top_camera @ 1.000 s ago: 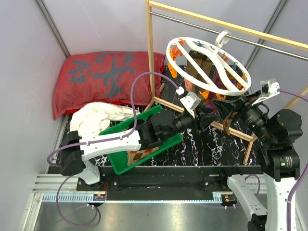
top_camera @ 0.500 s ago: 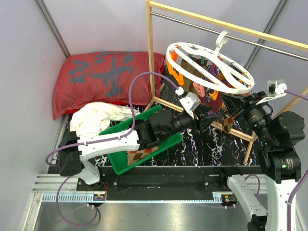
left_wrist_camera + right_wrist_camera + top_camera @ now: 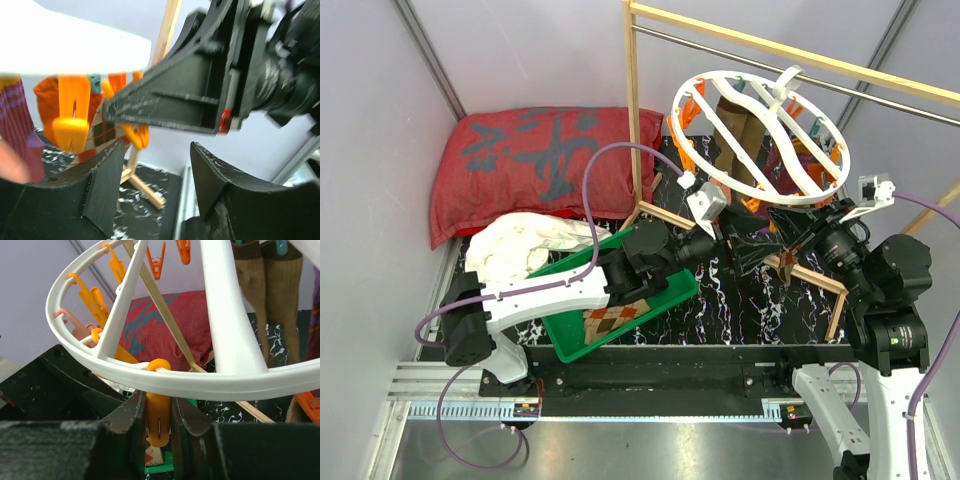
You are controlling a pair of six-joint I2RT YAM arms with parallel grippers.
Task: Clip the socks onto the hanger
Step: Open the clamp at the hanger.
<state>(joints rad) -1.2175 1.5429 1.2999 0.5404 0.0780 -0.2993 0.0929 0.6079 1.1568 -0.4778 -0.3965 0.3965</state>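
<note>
The white round hanger [image 3: 760,130] hangs tilted from the rail by its hook. In the right wrist view my right gripper [image 3: 159,415] is shut on an orange clip [image 3: 159,426] just under the hanger's rim [image 3: 150,381]. My left gripper [image 3: 157,185] is open with nothing between its fingers, right beside the right gripper [image 3: 782,232]. One argyle sock [image 3: 102,132] hangs under the rim [image 3: 65,45] next to another orange clip [image 3: 70,120], just beyond my left finger. A second argyle sock [image 3: 612,318] lies in the green tray [image 3: 665,300].
The wooden-framed rail [image 3: 632,110] with its metal bar carries the hanger. Brown socks [image 3: 270,285], a purple sock [image 3: 15,110] and an orange sock [image 3: 47,95] hang from other clips. A red bag [image 3: 540,160] and a white cloth [image 3: 535,245] lie at back left.
My right gripper has shut on an orange clip. The hanger has swung and tilted more steeply. My left gripper has opened wider and shifted slightly toward the back.
</note>
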